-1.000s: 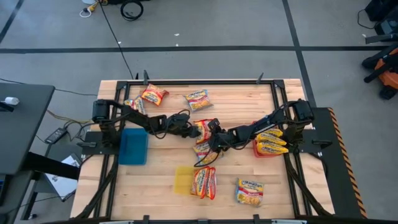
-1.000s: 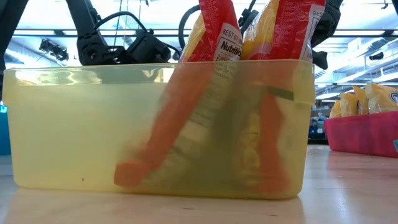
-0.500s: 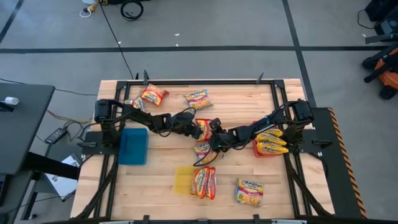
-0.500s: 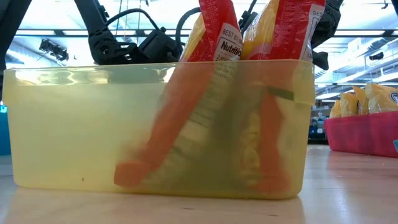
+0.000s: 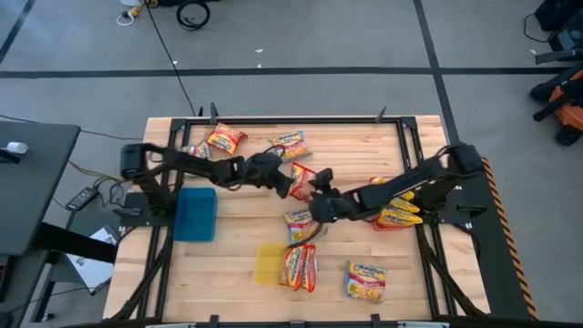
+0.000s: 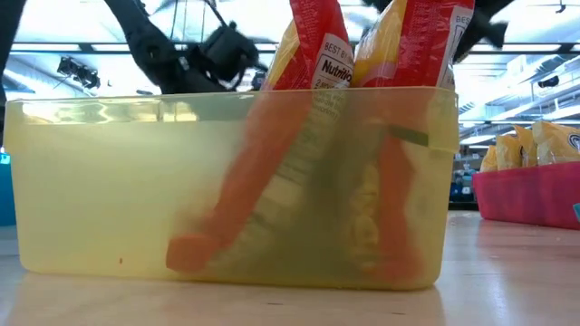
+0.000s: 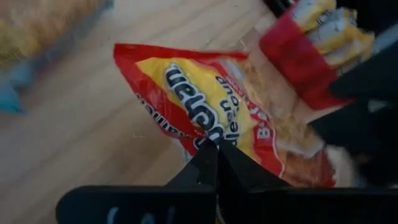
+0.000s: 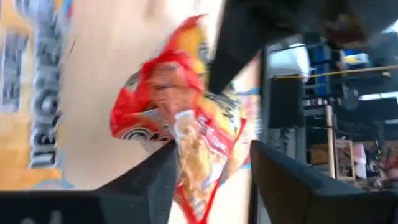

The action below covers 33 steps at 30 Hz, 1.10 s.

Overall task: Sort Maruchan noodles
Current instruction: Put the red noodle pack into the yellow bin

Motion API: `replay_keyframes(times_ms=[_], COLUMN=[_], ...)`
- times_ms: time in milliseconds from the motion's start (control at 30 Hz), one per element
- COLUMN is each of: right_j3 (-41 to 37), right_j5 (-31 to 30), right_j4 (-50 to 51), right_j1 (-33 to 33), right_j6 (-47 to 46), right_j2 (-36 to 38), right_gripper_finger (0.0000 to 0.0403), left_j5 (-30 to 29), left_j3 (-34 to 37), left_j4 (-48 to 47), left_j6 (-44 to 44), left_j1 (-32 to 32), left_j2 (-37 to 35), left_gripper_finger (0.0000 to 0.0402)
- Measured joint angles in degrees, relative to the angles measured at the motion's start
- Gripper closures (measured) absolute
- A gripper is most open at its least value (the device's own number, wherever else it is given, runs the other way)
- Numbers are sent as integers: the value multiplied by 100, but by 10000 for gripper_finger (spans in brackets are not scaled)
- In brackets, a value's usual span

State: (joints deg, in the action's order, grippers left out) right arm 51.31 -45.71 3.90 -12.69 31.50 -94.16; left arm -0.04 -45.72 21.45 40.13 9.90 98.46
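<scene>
I read "BEST B…" and "Nutritio…" on the red packet (image 6: 319,54) standing in my yellow bin (image 6: 109,199); other packet lettering is too blurred to read.

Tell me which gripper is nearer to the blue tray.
Left. The left gripper, shut on a red noodle packet, is mid-table, right of the blue tray. The right gripper is farther right, open beside that packet.

A translucent yellow tray (image 6: 91,181) fills the low view, standing on the wooden desk (image 6: 507,281). Two red-orange noodle packets (image 6: 317,54) stand tilted inside it, their tops above the rim. A red tray (image 6: 535,195) holding yellow packets (image 6: 544,140) sits farther right. Dark arms (image 6: 181,59) blur behind.
</scene>
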Motion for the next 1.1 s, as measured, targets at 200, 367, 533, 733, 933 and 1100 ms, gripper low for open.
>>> replay_keyframes(times_ms=[200,367,533,733,933,1100], right_j3=[0,0,0,-2,-2,-2], right_j5=[-107,-52,15,-100,-233,-620], right_j4=[222,224,245,422,572,723], right_j1=[-194,-391,-649,-1010,-1364,-1582], right_j6=[-486,-932,-1224,-1485,-1962,-2326], right_j2=[972,1524,1781,1839,1839,1839], right_gripper_finger=[154,150,153,153,153,153], left_j5=[-787,-1508,-1561,-1322,-1233,-675], left_j3=[-138,-155,-148,-136,-143,-143], left_j4=[-1557,-2089,-2242,-2409,-2094,-2074], left_j6=[-1657,-3333,-5693,-8782,-10177,-10945], left_j1=[-490,-1261,-2134,-3173,-3736,-3991], left_j2=[-1089,-1936,-2470,-2658,-2656,-2650], left_gripper_finger=[399,400,400,399,399,400])
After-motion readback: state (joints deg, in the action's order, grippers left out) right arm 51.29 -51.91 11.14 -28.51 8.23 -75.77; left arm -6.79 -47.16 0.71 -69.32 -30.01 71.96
